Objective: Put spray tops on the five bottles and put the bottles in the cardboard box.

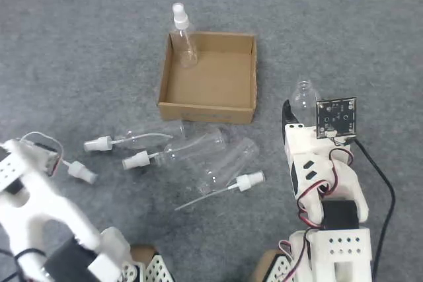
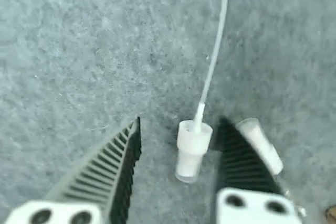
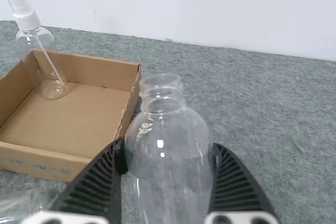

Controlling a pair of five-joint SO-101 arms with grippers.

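Currently held bottle [image 3: 168,108]: uncapped, upright, clamped between the jaws of the right claw [image 3: 167,150]; its neck stands clear above the fingers.
Spray top [image 2: 193,148]: lying on the carpet between the fingers of the left claw [image 2: 181,124], touched by neither; its dip tube [image 2: 215,51] runs straight out ahead of the claw.
Left claw: spread wide, straddling the top.
Loose cap [image 2: 258,144]: just outside one finger, nearly touching it.
Cardboard box [image 1: 206,113]: beyond the right claw, off to one side; one capped bottle [image 1: 185,41] is stood in its far corner.
Risk 1: the top could be rolled or squeezed out as the jaws close, since it is round and lying flat.
Risk 2: the loose cap could be nudged or dragged along by the finger.
Risk 3: the neck could be missed by the long, bendy tube; the slick bottle could be tilted in the grip if pushed off-axis.
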